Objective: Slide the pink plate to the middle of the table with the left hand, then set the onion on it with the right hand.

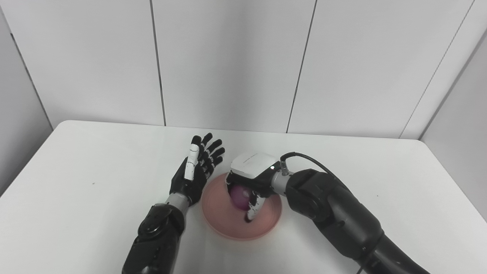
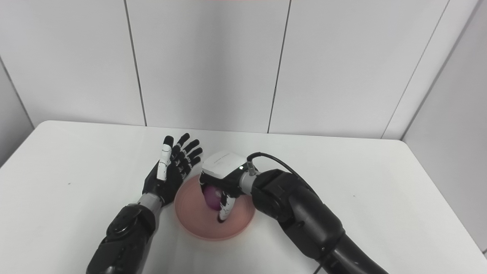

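round pink plate (image 1: 228, 224) sits mid white table (image 1: 95, 182). right robot hand (image 1: 247, 190) grasping purple onion (image 1: 239, 196) over it, release pending. left robot hand (image 1: 196, 171) splayed, empty.

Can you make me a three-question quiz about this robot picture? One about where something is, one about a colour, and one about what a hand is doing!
1. Where is the onion?
A. Over the plate, in the right hand
B. On the bare table by the wall
C. In the left hand

2. What colour is the plate?
A. Blue
B. Pink
C. Green

3. What is the left hand doing?
A. Squeezing the onion
B. Gripping the plate
C. Open, holding nothing

Answers:
1 A: the right hand wraps the purple onion above the plate.
2 B: its rim shows pink.
3 C: its fingers are spread beside the plate.
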You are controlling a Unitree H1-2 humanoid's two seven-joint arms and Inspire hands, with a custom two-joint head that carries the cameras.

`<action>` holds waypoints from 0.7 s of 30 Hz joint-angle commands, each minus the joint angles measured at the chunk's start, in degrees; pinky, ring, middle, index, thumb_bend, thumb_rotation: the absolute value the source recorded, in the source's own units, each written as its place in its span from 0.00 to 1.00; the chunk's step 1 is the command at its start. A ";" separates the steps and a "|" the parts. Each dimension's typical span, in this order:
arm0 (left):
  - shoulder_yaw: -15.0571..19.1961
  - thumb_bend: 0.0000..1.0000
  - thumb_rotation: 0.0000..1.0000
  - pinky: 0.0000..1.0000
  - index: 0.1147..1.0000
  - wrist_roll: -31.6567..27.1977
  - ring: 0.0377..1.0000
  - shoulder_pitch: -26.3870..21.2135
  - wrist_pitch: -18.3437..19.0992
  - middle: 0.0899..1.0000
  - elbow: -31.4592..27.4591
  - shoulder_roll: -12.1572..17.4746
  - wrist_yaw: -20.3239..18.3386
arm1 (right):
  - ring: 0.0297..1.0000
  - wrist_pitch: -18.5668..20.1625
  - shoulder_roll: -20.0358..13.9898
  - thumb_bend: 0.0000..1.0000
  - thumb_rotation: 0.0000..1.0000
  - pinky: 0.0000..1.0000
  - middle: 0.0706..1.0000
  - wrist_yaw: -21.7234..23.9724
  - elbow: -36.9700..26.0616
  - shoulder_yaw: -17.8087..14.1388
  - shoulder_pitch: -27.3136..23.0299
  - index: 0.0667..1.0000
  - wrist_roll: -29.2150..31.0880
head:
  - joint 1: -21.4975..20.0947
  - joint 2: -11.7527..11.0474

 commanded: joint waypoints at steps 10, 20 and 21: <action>-0.23 0.82 0.90 0.99 0.97 0.92 0.93 3.32 3.79 0.92 5.08 -0.37 0.99 | 0.64 -0.31 -1.11 1.00 0.57 0.51 0.72 1.19 -4.04 -4.37 -4.24 0.70 1.89 | 0.01 -0.04; -0.14 0.83 0.88 0.95 0.95 1.12 0.91 3.46 4.30 0.92 4.33 -0.41 1.76 | 0.63 -0.88 -2.83 1.00 0.60 0.54 0.70 -0.84 -6.17 -9.64 -4.30 0.68 5.86 | 0.10 -0.11; -0.16 0.83 0.88 0.95 0.95 1.17 0.92 3.46 4.34 0.92 4.28 -0.40 1.83 | 0.64 -0.87 -2.92 1.00 0.60 0.54 0.70 -1.73 -6.05 -10.70 -4.02 0.67 6.76 | 0.10 -0.11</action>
